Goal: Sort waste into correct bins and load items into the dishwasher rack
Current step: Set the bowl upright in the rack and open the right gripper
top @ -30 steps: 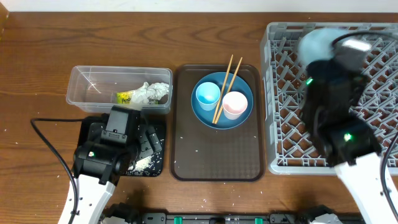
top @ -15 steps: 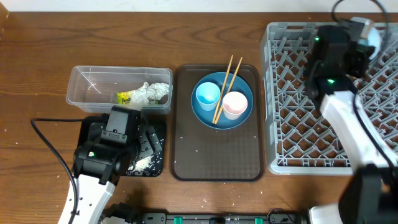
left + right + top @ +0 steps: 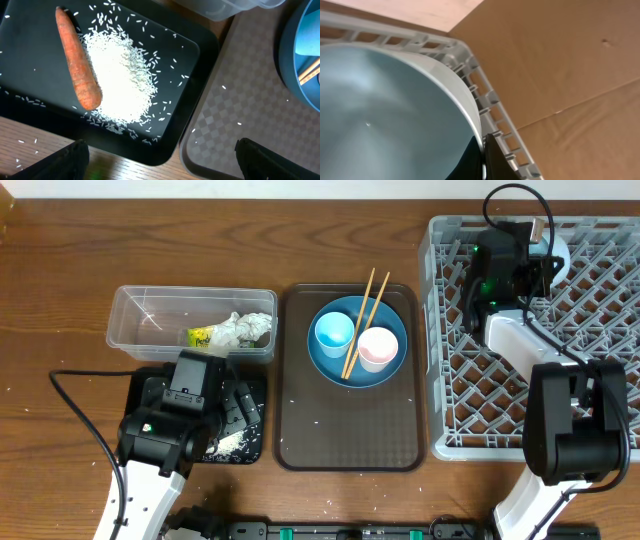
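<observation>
The white bowl [image 3: 395,110] is at the far side of the dishwasher rack [image 3: 600,380], just inside the rack's back wall. In the right wrist view its curved rim runs close along the wall's slotted top edge. Whether the bowl rests on the pegs or hangs above them cannot be told. The right gripper [image 3: 483,157] is clamped on the bowl's rim, one finger inside and one outside, with the wall of the bowl pinched between them. Beyond the rack's edge in that view there is a brown cardboard-like surface [image 3: 560,60] and a pale whitish one.

From overhead, the near and right parts of the rack show bare pegs, so most of its lattice is unoccupied.

Left of the rack sits the brown serving tray [image 3: 345,430]. On its far half is the dark blue plate [image 3: 335,370], carrying the light blue cup [image 3: 334,333] and the pale pink cup [image 3: 377,348] side by side. The two chopsticks [image 3: 365,315] lie slanted across the plate between the cups, their tips passing the tray's far rim. The tray's near half is bare apart from a few crumbs.

Further left, the clear tub [image 3: 140,315] holds the crumpled tissue [image 3: 245,328] and the snack wrapper [image 3: 203,336] at its right end. Just in front of it lies the black tray [image 3: 30,65], holding a heap of white rice [image 3: 122,80] with an orange carrot-like piece [image 3: 75,65] along its left side. The left gripper [image 3: 162,162] hangs over this tray with its jaws spread wide, holding nothing. The black tray's right edge lies just beside the brown tray's rim.
</observation>
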`<state>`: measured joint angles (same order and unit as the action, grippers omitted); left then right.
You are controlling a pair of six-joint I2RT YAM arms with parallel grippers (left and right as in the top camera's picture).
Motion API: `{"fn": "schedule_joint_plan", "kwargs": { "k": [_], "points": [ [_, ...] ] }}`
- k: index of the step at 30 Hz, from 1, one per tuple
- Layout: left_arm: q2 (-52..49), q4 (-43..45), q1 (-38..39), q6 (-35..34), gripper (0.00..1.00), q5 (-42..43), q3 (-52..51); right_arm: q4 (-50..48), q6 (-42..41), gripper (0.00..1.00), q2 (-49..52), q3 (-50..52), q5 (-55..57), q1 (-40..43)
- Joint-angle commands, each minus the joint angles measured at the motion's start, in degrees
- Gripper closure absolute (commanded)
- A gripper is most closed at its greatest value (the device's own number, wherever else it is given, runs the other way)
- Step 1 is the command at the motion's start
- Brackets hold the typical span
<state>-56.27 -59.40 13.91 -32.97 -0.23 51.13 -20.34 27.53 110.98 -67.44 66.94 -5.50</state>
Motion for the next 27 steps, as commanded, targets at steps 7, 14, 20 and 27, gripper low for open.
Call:
{"fn": "schedule_joint_plan", "kwargs": {
  "k": [7,14,20,27],
  "points": [
    [-0.2,-0.2,-0.2,0.2,0.04,-0.7,0.3,-1.0,6.9,0.99,4.1,-0.3,4.9,-1.0],
    [-0.2,-0.2,-0.2,0.2,0.04,-0.7,0.3,-0.3,9.1,0.99,4.2,-0.3,4.9,-5.6],
    [-0.2,-0.2,-0.2,0.2,0.04,-0.7,0.3,0.0,9.9,0.76,4.2,-0.3,4.9,-9.3],
    [-0.2,-0.2,-0.2,0.2,0.04,-0.7,0.3,-0.3,16.0,0.29,4.2,-0.3,5.0,-12.2]
  ]
}}
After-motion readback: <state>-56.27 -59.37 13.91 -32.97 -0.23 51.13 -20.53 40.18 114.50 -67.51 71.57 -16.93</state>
